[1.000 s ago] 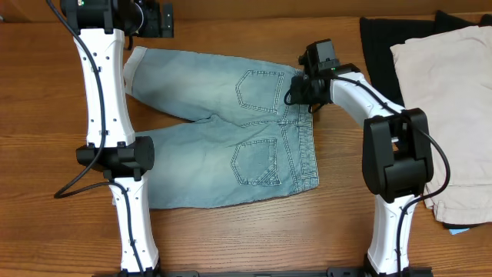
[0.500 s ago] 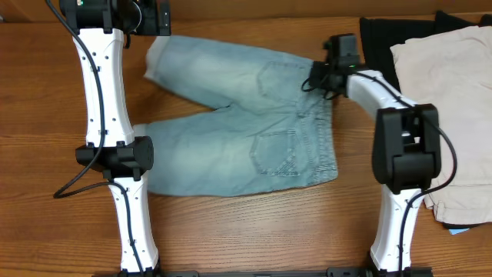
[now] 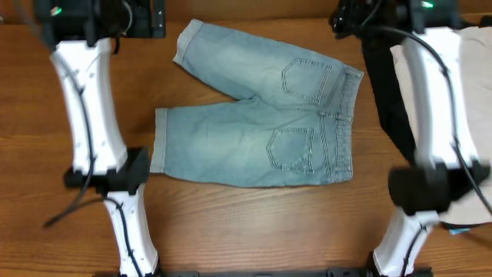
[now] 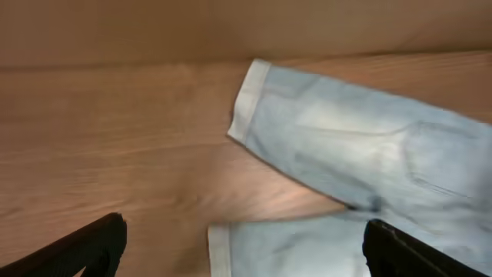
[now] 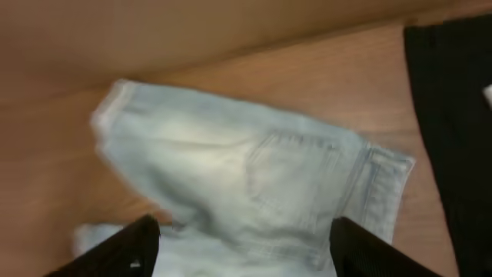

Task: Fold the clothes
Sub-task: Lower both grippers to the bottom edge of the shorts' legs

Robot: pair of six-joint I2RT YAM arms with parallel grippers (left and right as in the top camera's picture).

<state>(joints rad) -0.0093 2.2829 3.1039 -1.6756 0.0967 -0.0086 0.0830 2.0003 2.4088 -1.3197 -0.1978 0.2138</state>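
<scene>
While the denim shorts (image 3: 261,131) lie flat mid-table (image 3: 231,223), pockets up and waistband rightward, the left gripper (image 4: 242,227) and right gripper (image 5: 244,227) hover above, both spread wide and empty. A black garment (image 3: 380,69) lies just beside the waistband, with a cream garment (image 3: 469,77) overlapping it.

Shorts (image 3: 254,135) on table (image 3: 231,223), left of garment pile (image 3: 481,85)
</scene>
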